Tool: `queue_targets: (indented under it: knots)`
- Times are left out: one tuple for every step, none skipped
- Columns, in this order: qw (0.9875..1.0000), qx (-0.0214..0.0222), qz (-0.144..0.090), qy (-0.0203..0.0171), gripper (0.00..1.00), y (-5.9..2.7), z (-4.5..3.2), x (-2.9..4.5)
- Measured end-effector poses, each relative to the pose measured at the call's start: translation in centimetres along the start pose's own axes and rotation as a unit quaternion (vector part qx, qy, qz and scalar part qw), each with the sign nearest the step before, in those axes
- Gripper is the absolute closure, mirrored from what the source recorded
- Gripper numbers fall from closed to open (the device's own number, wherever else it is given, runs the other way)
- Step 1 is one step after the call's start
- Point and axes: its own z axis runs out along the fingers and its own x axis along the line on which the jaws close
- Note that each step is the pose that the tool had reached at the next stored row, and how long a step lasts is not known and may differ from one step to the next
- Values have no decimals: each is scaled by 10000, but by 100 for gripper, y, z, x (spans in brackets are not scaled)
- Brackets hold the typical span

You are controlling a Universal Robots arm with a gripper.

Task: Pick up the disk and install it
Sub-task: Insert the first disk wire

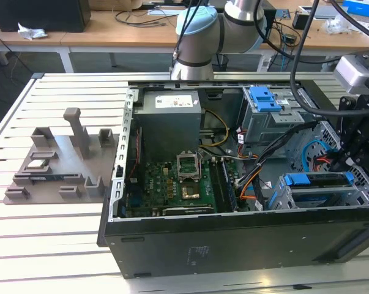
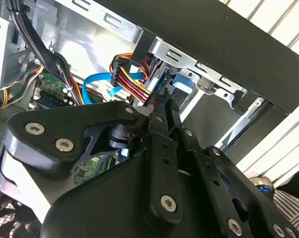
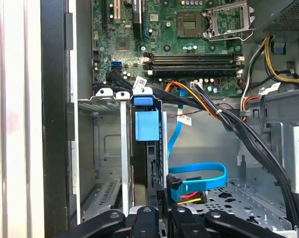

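Note:
The disk [image 1: 319, 187] sits in the drive bay at the exterior view's right of the open computer case [image 1: 233, 245], its blue plastic bracket along the upper edge. In the first wrist view the disk [image 3: 147, 126] stands edge-on between the bay's metal rails, blue bracket toward the motherboard. My gripper [image 1: 343, 162] hangs over the disk's outer end. Its black fingers [image 3: 171, 218] lie close together, with the gripper [image 3: 163, 196] right at that end. In the second wrist view the gripper [image 2: 164, 101] points at the disk's outer end; contact with it is hidden.
A grey power-supply box [image 1: 170, 119] and a green motherboard [image 1: 172, 190] fill the case's left half. A blue latch on a metal cage [image 1: 264, 101] stands behind the bay. Cable bundles [image 3: 228, 124] and a blue flat cable [image 3: 199, 173] run beside the bay. A grey fixture [image 1: 62, 159] lies on the slatted table.

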Motion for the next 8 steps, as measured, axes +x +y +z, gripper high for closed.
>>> queue_targets:
  knots:
    - [10000,0,0,0,83,2,2,3]
    - [10000,0,-1,1,83,3,4,5]
    - [10000,0,0,1,83,8,13,7]
    - [10000,0,0,0,83,11,20,8]
    - [10000,0,0,0,83,12,30,9]
    - [10000,0,0,0,83,14,45,9]
    - [10000,0,3,0,83,14,56,9]
    - [10000,0,27,0,83,15,75,9]
